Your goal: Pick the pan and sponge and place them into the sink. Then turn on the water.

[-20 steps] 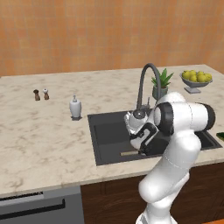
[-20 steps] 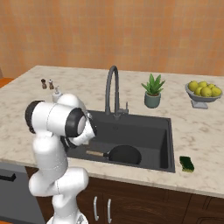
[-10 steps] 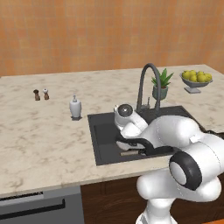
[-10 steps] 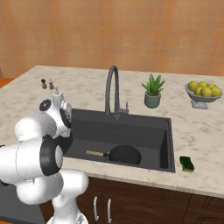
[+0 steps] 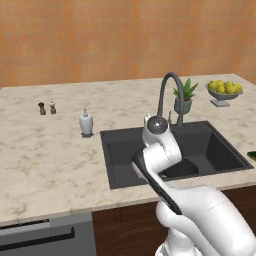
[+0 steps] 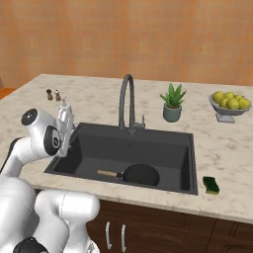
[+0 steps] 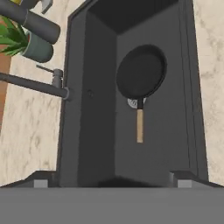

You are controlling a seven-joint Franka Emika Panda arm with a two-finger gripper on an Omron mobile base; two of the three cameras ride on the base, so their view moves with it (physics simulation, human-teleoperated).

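One marble table (image 6: 99, 101) carries everything, and one large dark sink (image 6: 163, 143) is set into it, with one tall gooseneck faucet (image 6: 127, 101) at its back edge. The gripper is hidden behind the white arm in both base views, and in the hand view it is wide open; nothing shows between its tips. One pan (image 6: 141, 174) lies flat on the sink bottom near the front wall, its wooden handle (image 7: 139, 125) pointing toward the left sink wall and partly covering the round drain (image 7: 132, 103). One green sponge (image 6: 212, 185) lies on the table just beside the right sink rim. Further back stand one potted plant (image 6: 172, 103), one bowl of lemons (image 6: 229, 105), one soap bottle (image 5: 86, 122) and two small shakers (image 5: 47, 107).
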